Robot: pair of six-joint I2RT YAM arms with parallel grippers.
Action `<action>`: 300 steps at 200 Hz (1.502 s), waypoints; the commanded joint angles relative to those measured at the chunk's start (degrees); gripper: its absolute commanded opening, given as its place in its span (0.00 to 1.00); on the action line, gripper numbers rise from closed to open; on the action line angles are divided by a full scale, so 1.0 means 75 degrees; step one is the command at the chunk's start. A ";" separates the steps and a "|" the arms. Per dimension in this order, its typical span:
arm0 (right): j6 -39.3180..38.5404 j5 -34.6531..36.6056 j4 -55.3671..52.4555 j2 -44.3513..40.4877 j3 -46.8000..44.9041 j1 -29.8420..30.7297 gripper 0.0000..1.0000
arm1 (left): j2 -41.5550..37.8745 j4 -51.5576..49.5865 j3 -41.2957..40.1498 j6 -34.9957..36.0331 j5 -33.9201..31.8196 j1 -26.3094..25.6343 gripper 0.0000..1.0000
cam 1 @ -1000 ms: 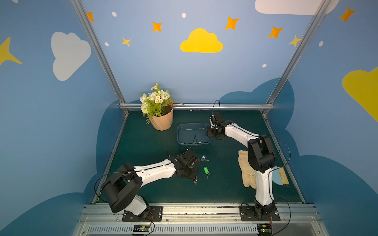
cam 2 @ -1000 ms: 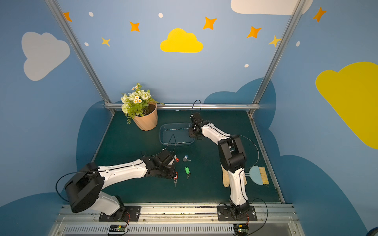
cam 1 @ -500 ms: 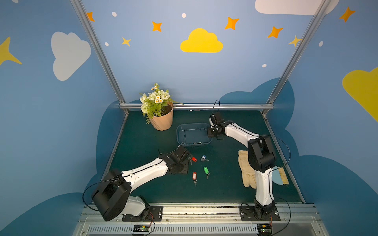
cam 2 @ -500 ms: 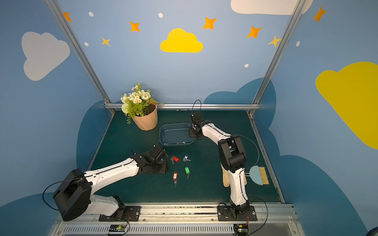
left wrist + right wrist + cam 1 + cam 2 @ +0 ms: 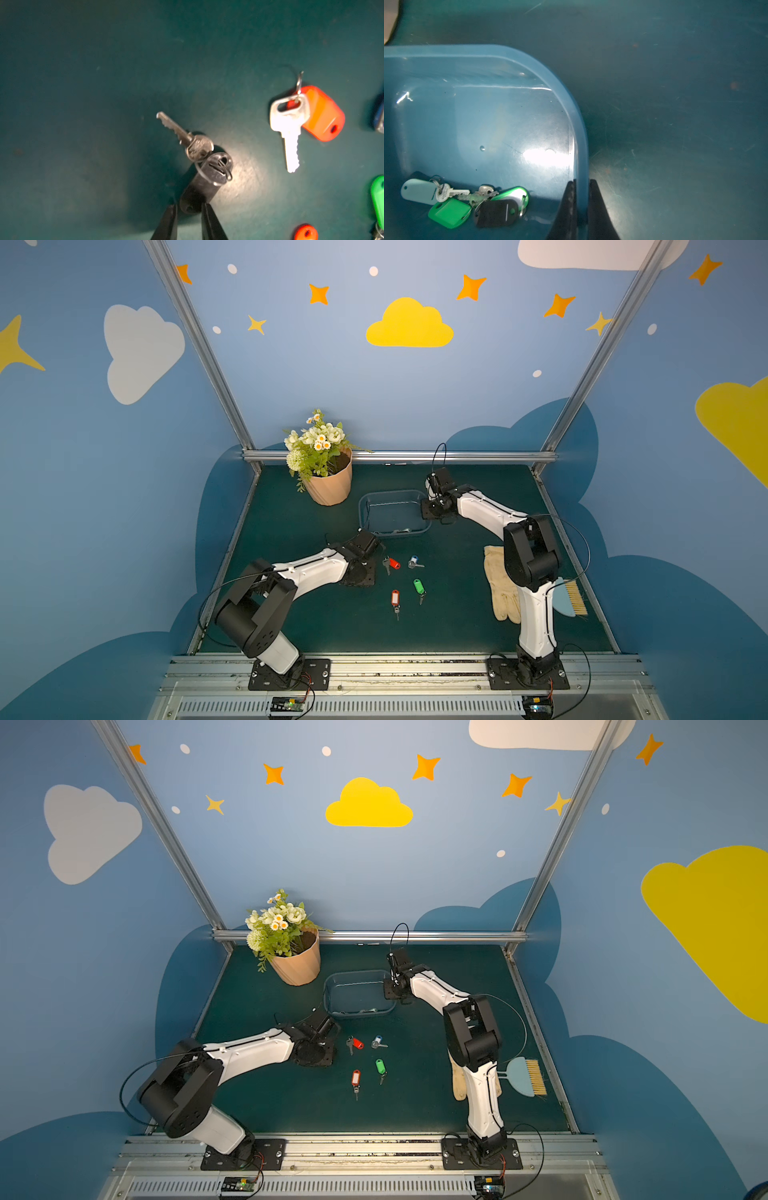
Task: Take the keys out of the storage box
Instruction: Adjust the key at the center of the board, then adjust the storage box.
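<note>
The blue-grey storage box (image 5: 392,512) stands mid-table. My right gripper (image 5: 581,187) is shut on its right wall. Several keys (image 5: 467,201) with whitish, green and black tags lie together inside, against its near wall. On the mat in front lie a red-fob key (image 5: 392,563), a blue one (image 5: 414,562), a green one (image 5: 418,585) and a red-tagged one (image 5: 395,597). My left gripper (image 5: 189,207) is low by the box's near left corner, shut on the end of a black-fob key (image 5: 207,176). Its silver blade (image 5: 174,126) points away, left of the red-fob key (image 5: 320,114).
A peach flowerpot (image 5: 330,485) with flowers stands at the back left, next to the box. A cream glove (image 5: 500,585) and a small brush (image 5: 575,597) lie on the right beside the right arm. A metal rail (image 5: 399,456) bounds the back edge.
My left gripper has drawn back from over the laid-out keys toward the box's near left corner, uncovering both red keys on the mat. The right arm and the box have not moved.
</note>
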 commanded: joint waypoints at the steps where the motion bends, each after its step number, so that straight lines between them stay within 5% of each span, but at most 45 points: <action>1: -0.0035 -0.0006 -0.0264 -0.0119 -0.0173 -0.0059 0.01 | 0.0170 -0.0059 0.0224 0.0260 0.0080 0.0108 0.25; 50: -0.0045 -0.0028 -0.0232 -0.0237 -0.0327 -0.0094 0.02 | -0.0208 -0.0399 0.0525 0.0505 -0.0075 0.0331 0.29; 82: -0.0063 -0.0012 -0.0221 -0.0354 -0.0438 -0.0118 0.07 | -0.0746 -0.0769 0.0911 0.0697 -0.0048 0.0418 0.56; 111: -0.0080 -0.0064 -0.0161 -0.0481 -0.0547 -0.0135 0.08 | -0.1155 -0.0868 0.1343 0.0950 0.0074 0.0671 0.63; 160: -0.0084 -0.0147 0.0061 -0.0672 -0.0803 -0.0148 0.02 | -0.0388 0.0425 0.2019 0.0820 0.2031 0.2245 0.74; 182: -0.0023 -0.0219 0.0981 -0.1068 -0.1512 -0.0153 0.00 | 0.0450 0.0842 0.2510 0.0702 0.2867 0.2548 0.70; 214: 0.0193 -0.0201 0.2882 -0.1691 -0.2787 -0.0092 0.00 | 0.1557 0.1625 0.2996 0.0481 0.4297 0.2810 0.49; 274: 0.0027 -0.0148 0.4831 -0.1741 -0.3465 0.0074 0.00 | 0.2352 0.1192 0.3835 0.0903 0.4292 0.2810 0.26; 300: 0.0497 -0.0141 0.5626 -0.1492 -0.3503 0.0063 0.00 | 0.2374 0.1083 0.4032 0.1046 0.4068 0.2810 0.03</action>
